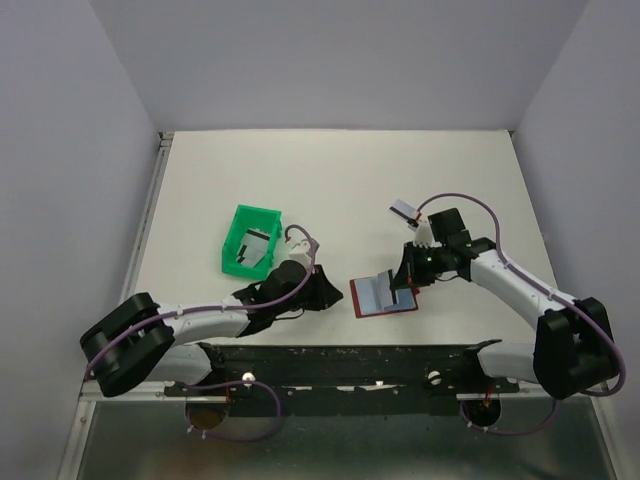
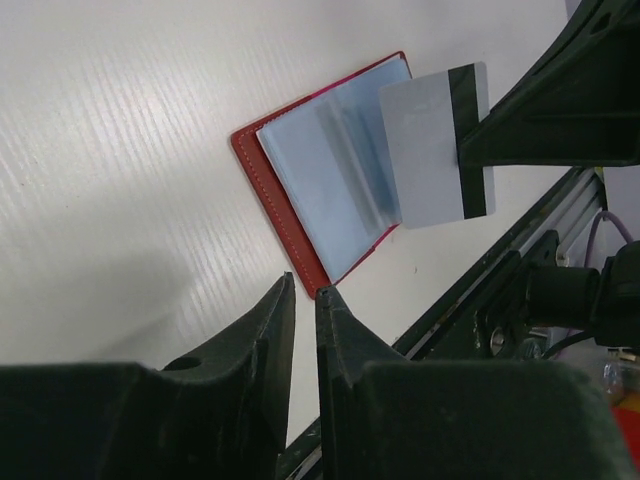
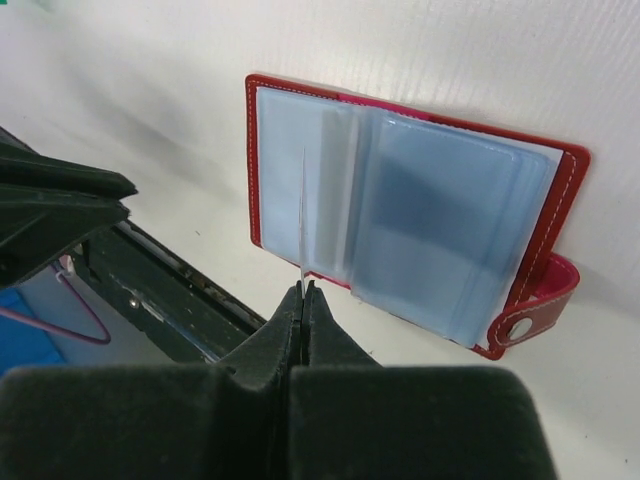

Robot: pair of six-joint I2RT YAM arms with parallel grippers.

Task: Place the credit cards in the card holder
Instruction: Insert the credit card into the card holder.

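Open card holder [image 1: 381,294]; card [image 2: 437,143] in right hand [image 3: 303,292]; tray [image 1: 249,241] with cards.

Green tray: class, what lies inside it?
The green tray holds grey cards, at least one with a dark stripe. Its walls and the overlap hide how many there are.

No text, label, brand, number or sign can be read in any view. The card [image 2: 432,140] held over the open wallet [image 2: 325,175] shows a blank pale face with only a dark stripe along one edge. The wallet's clear sleeves and red cover carry no lettering. The green tray [image 1: 250,240] at the left shows no readable marking either.
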